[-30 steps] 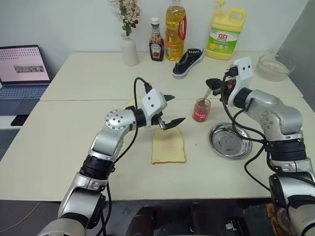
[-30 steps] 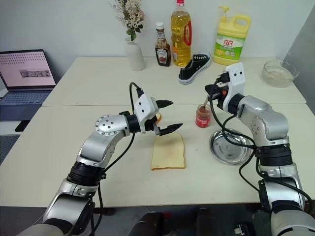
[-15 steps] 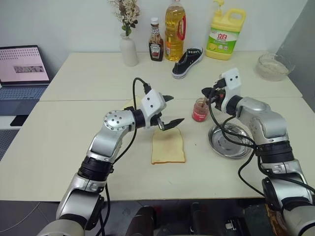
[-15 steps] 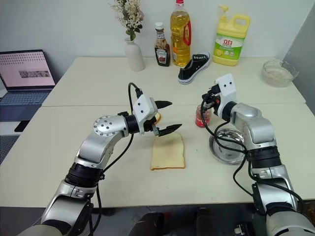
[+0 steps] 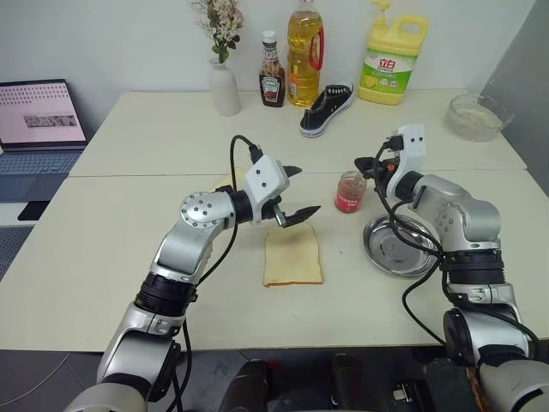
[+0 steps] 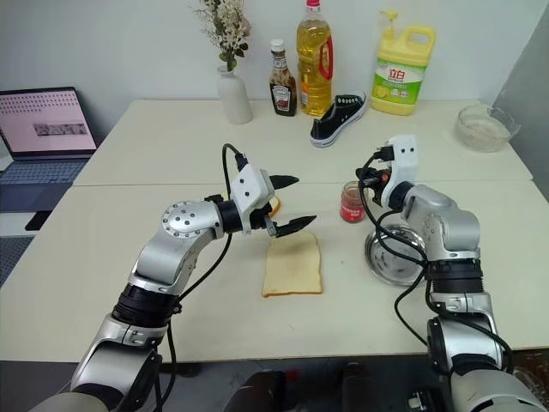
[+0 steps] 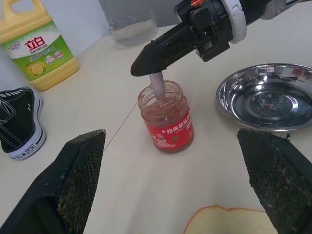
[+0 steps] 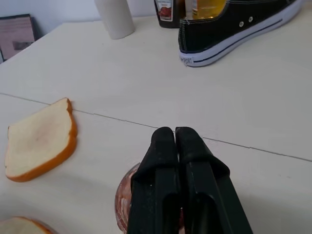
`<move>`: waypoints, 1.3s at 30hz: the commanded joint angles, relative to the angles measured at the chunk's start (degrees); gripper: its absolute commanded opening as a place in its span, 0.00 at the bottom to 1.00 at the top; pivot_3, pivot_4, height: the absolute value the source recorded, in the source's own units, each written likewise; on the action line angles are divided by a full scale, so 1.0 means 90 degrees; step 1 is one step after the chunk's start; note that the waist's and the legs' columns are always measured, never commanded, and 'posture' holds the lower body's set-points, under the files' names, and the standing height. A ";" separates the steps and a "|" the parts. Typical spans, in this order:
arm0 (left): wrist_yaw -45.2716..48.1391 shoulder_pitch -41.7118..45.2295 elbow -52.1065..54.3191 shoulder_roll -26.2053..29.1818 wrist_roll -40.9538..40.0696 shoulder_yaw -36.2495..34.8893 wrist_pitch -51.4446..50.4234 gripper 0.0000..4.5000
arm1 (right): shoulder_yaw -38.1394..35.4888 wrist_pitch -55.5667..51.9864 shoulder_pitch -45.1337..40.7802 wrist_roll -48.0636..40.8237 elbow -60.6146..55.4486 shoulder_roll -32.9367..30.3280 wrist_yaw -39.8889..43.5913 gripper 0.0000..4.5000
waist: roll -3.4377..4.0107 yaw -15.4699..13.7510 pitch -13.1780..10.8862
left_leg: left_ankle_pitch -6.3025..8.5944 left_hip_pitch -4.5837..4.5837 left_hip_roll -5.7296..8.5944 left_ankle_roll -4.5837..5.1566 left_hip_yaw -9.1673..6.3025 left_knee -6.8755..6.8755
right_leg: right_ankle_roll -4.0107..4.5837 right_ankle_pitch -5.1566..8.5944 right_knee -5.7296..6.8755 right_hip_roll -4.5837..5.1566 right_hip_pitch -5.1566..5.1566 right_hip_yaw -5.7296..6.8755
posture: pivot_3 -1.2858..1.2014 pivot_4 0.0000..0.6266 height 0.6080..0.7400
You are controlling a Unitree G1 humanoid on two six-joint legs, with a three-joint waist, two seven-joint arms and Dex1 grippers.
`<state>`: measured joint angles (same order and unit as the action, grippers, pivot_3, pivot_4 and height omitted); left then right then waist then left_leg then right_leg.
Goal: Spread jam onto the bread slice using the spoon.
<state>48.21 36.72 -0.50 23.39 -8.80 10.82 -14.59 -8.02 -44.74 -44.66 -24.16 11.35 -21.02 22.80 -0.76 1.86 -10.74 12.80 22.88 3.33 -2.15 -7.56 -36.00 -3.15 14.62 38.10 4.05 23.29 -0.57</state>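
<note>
Nearest us lies the bread (image 5: pixel 293 255), flat on the table (image 5: pixel 103 240) and bare of jam. We judge it soft and light, apt to slide or tear under a hard stroke, so it wants a light pass with the back of the spoon's bowl (and perhaps a steadying touch at one edge). Just above its far end hangs our left claw (image 5: pixel 294 192), fingers spread wide with nothing between them.

Beyond it to the right stands the jam (image 7: pixel 166 118), its open jar close beside the steel dish (image 5: pixel 401 245). We take the glass to be hard, smooth and breakable, and easy to tip.

Over the jar's mouth sits our right claw (image 7: pixel 141 66), pinched fully shut on the top of the spoon (image 7: pixel 158 87), whose handle runs down into the jam. The handle is thin, stiff and slick, so we think the grip belongs high up, where it already is.
</note>
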 commanded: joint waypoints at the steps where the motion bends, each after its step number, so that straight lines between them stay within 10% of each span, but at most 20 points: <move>1: -0.0024 0.0108 0.0189 0.0025 -0.0029 -0.0109 0.0065 1.00 | -0.0486 -0.0315 -0.0327 -0.0386 -0.0119 0.0134 -0.0216 0.01 | 0.0000 0.0004 0.0000 | 0.0000 -0.0001 0.0000 0.0000 0.0001 0.0000 | 0.0000 0.0000 0.0001 0.0000 0.0000 -0.0001 | 0.52 0.24 1.00; 39: 0.0148 0.0237 -0.0072 0.0057 0.0013 -0.0083 0.0303 1.00 | -0.2404 -0.1405 -0.0794 -0.1724 0.0041 -0.0019 -0.1434 0.01 | 0.0002 0.0008 0.0001 | 0.0000 -0.0001 0.0000 0.0001 0.0014 0.0000 | 0.0000 -0.0002 0.0008 -0.0001 0.0004 -0.0010 | 0.52 0.24 1.00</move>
<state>49.43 37.66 -2.19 23.42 -8.75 10.82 -13.07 -28.53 -57.75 -50.36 -38.30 13.26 -20.18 9.90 -0.74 1.94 -10.74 12.80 22.87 3.32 -2.14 -7.44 -36.00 -3.15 14.60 38.17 4.04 23.32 -0.66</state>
